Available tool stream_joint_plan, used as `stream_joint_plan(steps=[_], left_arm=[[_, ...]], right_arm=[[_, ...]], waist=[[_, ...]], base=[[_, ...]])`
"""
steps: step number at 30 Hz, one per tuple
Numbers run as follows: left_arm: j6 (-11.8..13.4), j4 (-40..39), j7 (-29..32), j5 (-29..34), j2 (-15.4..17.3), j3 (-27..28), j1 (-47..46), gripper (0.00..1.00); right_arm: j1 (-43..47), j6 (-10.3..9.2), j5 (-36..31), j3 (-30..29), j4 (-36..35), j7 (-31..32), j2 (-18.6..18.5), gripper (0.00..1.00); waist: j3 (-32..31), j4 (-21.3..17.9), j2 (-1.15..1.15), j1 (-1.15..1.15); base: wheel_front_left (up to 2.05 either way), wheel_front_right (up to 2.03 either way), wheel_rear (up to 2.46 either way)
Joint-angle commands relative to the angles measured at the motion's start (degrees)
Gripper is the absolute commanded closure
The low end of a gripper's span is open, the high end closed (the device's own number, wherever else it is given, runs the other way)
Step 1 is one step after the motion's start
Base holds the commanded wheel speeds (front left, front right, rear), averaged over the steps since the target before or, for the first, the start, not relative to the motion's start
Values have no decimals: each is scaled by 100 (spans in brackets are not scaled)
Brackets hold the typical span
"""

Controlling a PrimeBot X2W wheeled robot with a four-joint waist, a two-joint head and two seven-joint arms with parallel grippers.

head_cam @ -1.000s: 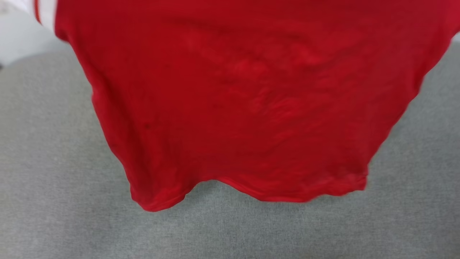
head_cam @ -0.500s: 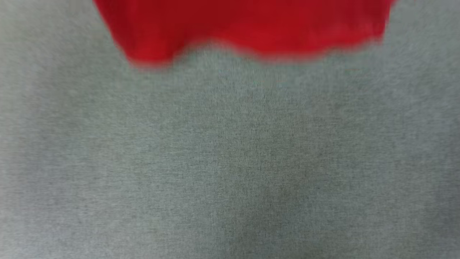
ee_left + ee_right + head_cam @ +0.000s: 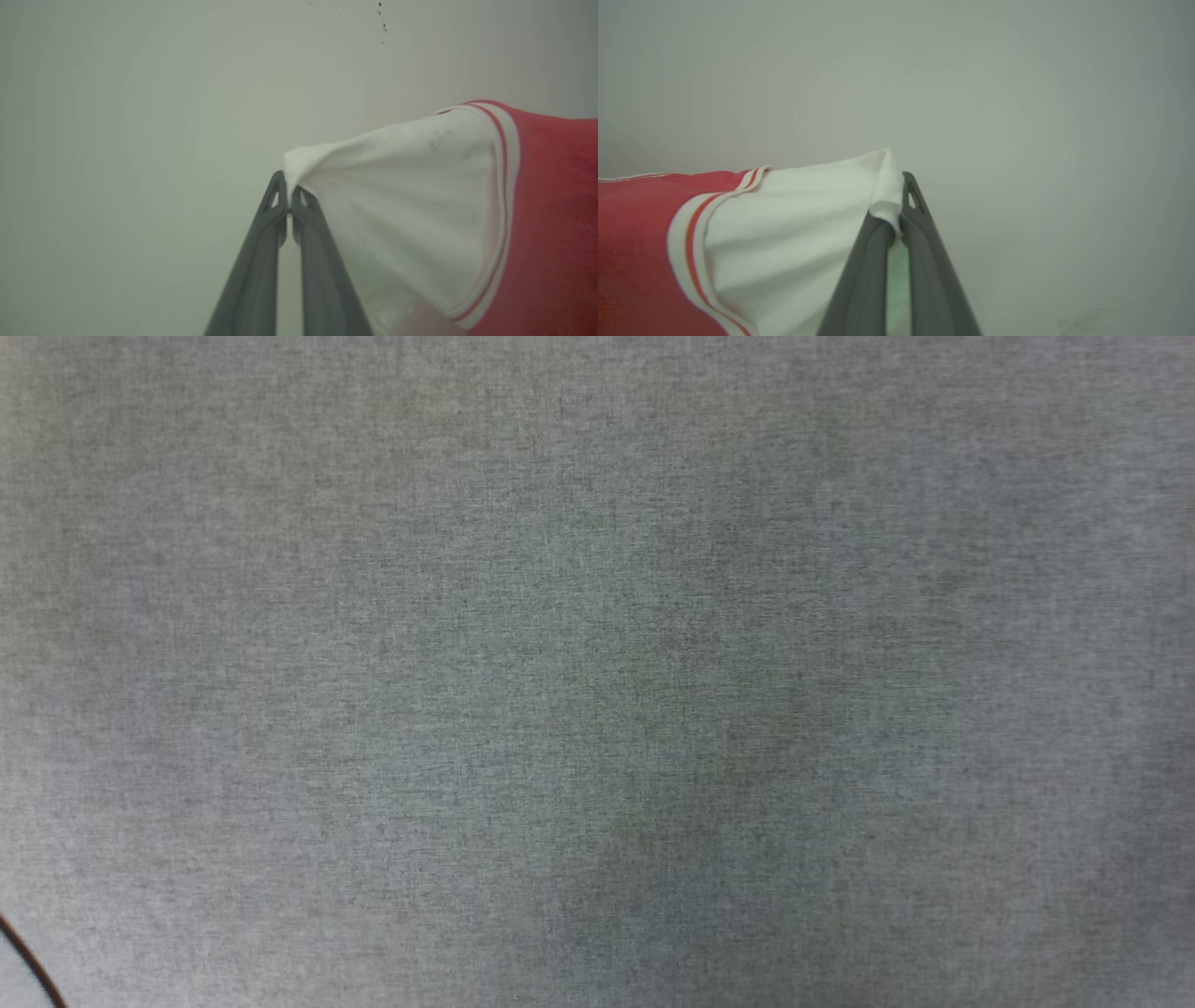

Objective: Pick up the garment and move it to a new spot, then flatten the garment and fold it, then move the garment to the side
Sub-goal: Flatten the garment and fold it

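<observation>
A grey fabric tabletop is seen below, a pale wall behind. The garment is held aloft by its white sleeves, one clamped in the left fingers, one in the right fingers. With little cloth gripped, a sleeve could slip free.

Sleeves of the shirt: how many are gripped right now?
2. One sleeve is pinched at its edge between the left gripper fingers in the left wrist view. The other sleeve is pinched by the right gripper in the right wrist view.
</observation>
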Motion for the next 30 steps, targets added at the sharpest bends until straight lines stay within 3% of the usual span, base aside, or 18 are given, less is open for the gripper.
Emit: stream_joint_plan(steps=[1,9,14,24,30], left_arm=[[-31,155,-140,0,-122,-97,120,100],[-126,616,-685,-22,-670,-655,1352,100],[-49,573,-908,-121,-820,-845,2570,100],[195,-14,-837,-388,-578,-1007,5064,100],[321,-369,-582,-658,-342,-1055,6489,100]], right_arm=[[110,-4,-47,23,163,-117,89,100],[1327,-4,218,247,633,-467,319,100],[2508,-4,656,322,570,-490,308,100],[5175,-4,1769,547,-380,-57,-152,100],[6669,-5,2314,321,-958,351,-520,100]], waist=[[69,45,0,-1],[-205,111,0,-1],[-692,130,0,-1],[-1639,168,0,-1],[-2154,156,0,-1]], base=[[0,0,0],[0,0,0],[0,0,0],[0,0,0],[0,0,0]])
